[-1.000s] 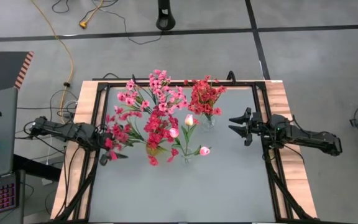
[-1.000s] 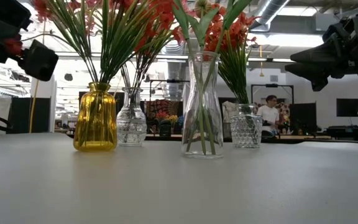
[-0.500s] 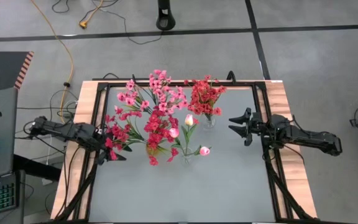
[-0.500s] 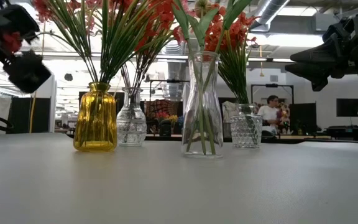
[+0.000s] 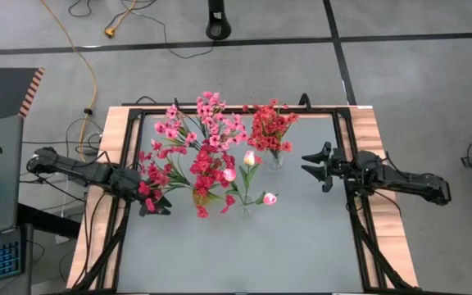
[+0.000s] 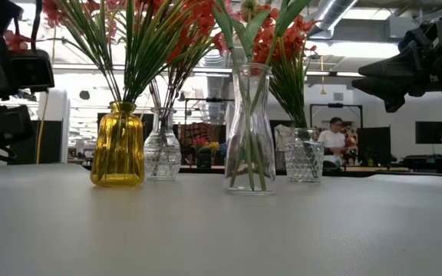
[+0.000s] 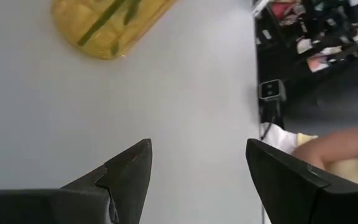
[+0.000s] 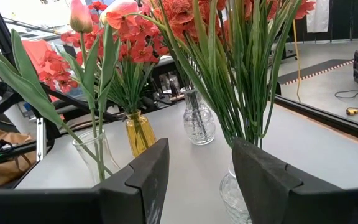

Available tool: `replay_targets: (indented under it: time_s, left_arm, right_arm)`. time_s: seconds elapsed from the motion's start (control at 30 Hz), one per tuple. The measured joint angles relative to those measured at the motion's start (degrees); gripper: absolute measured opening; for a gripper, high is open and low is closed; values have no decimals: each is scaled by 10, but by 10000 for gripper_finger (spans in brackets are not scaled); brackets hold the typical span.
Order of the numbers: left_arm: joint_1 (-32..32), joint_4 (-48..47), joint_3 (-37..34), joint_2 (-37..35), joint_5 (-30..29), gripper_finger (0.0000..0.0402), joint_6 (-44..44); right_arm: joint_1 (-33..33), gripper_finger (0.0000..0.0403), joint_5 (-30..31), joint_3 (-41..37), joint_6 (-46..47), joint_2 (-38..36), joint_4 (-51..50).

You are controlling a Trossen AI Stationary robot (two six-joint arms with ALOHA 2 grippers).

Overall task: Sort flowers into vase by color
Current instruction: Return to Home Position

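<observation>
Four vases stand in a row mid-table, each holding flowers by their stems. In the low view they are a yellow vase (image 6: 118,146), a small patterned clear vase (image 6: 162,153), a tall clear vase (image 6: 249,130) and a low cut-glass vase (image 6: 305,159). From above I see magenta blossoms (image 5: 211,168), pink blossoms (image 5: 207,119), red blossoms (image 5: 270,127) and pale tulip buds (image 5: 250,158). My left gripper (image 5: 158,207) is open and empty, left of the yellow vase (image 7: 110,25). My right gripper (image 5: 314,168) is open and empty, right of the red bunch.
A black frame (image 5: 347,156) and wooden boards border the grey tabletop (image 5: 244,254), whose near half is bare. Long green stems and leaves (image 8: 241,74) fan out above the vases. A person (image 6: 333,139) sits in the room far behind the table.
My left gripper has moved a little toward the table's near edge and sunk lower, turning as it went. The right arm, the vases and the flowers have kept still.
</observation>
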Motion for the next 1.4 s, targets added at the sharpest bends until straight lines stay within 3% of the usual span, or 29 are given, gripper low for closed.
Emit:
replay_targets:
  time_s: [0.13,0.3,0.5,0.83,1.17,1.4]
  left_arm:
    - [0,4,0,10,-42,248,24]
    - [0,35,-3,3,-106,248,119]
    - [0,58,-3,-8,-263,248,238]
    - [0,164,-2,-59,-322,216,466]
    - [0,131,-1,-142,-366,137,572]
    - [0,101,-1,-140,-369,92,593]
  right_arm:
    - [0,202,0,0,0,0,0]
    - [0,202,0,0,0,0,0]
    - [0,202,0,0,0,0,0]
    - [0,202,0,0,0,0,0]
    - [0,202,0,0,0,0,0]
    - [0,202,0,0,0,0,0]
